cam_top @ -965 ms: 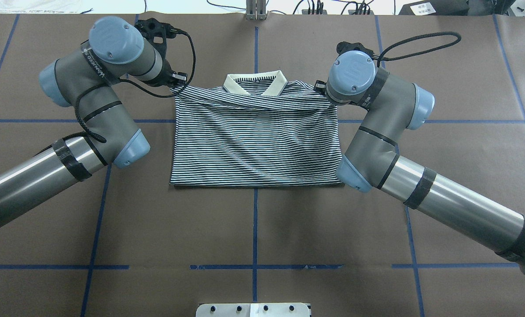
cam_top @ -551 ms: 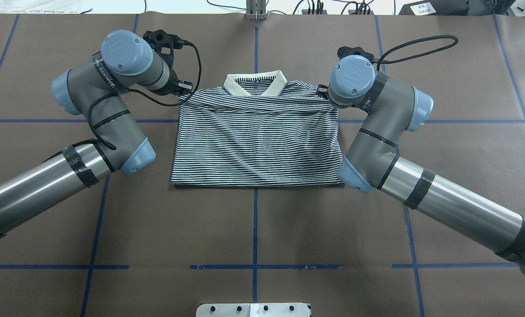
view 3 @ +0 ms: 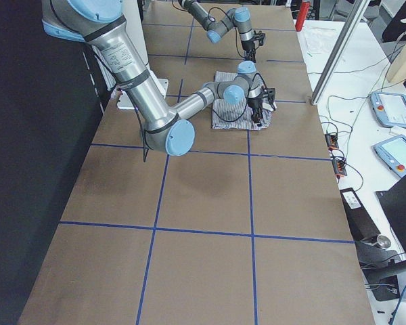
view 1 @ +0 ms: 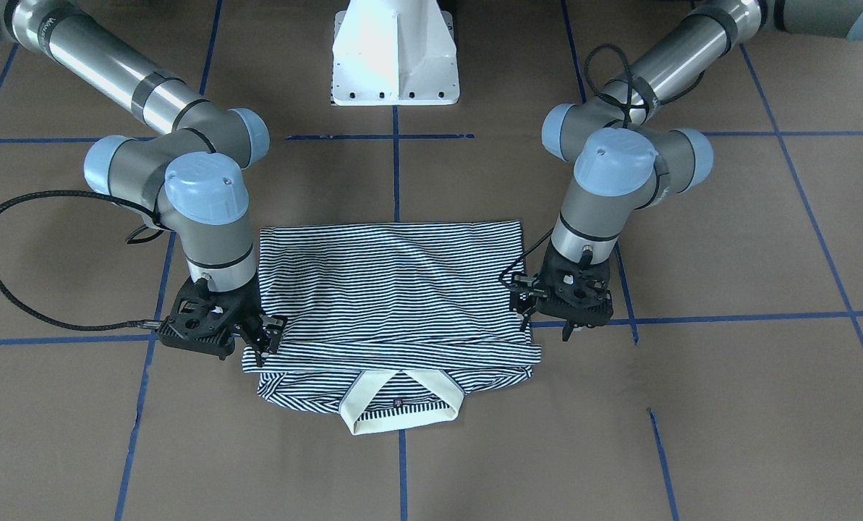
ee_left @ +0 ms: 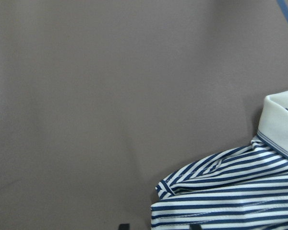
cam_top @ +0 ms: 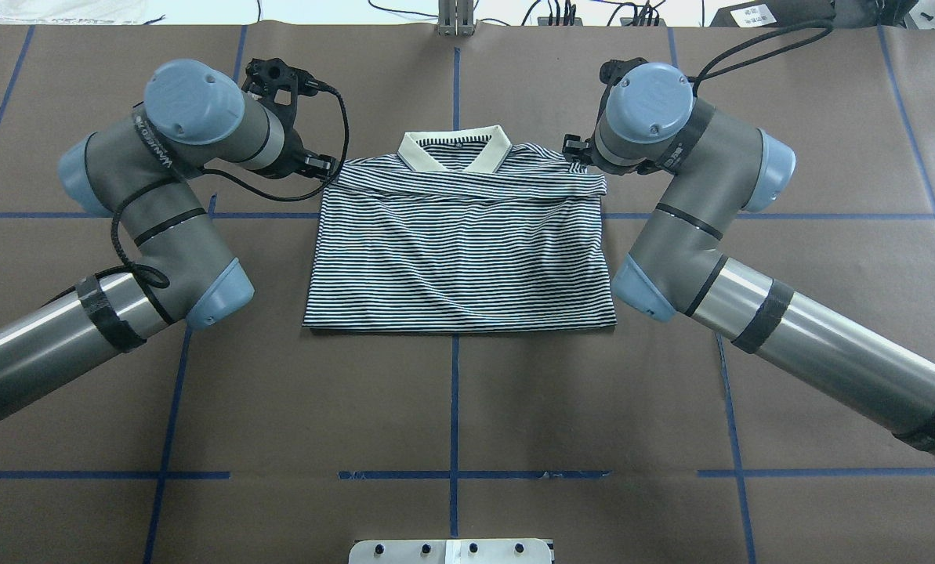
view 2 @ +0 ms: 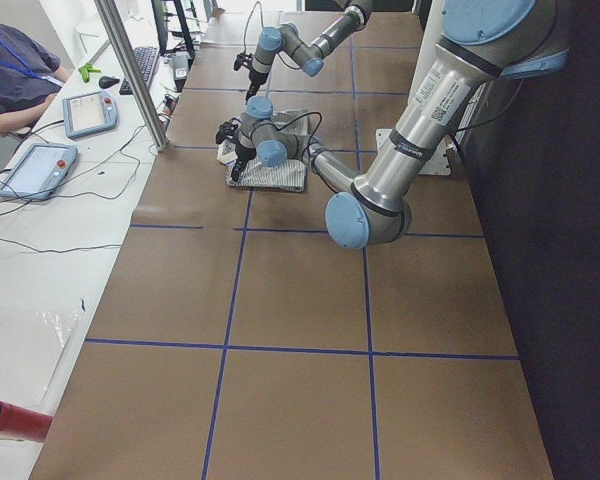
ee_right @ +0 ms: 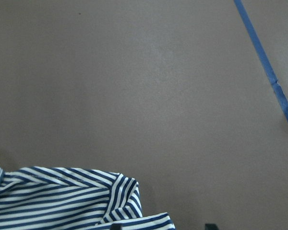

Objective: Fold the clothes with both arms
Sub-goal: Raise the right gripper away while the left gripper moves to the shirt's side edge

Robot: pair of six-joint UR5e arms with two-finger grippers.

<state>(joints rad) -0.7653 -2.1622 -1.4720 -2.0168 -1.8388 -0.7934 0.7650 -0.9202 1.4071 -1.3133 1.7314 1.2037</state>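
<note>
Overhead exterior shows the polo shirt (cam_top: 459, 258) lying flat mid-worktop (cam_top: 451, 407), folded into a rough rectangle, its cream collar (cam_top: 455, 149) at the far edge. My left gripper (view 1: 568, 318) and right gripper (view 1: 261, 334) sit just beside its far corners, both spread apart, holding nothing. The thin striped knit looks light, limp and apt to slide on the brown paper. I judge the side edges, pinched through both layers, the best hold.

I work in a robotics lab. My worktop (cam_top: 592, 392) is papered brown and gridded with blue tape (cam_top: 453, 407); beside it a white side table (view 2: 80, 230) carries control pendants (view 2: 89, 112) and loose cables (view 2: 40, 246), with a person (view 2: 20, 75) seated there.
</note>
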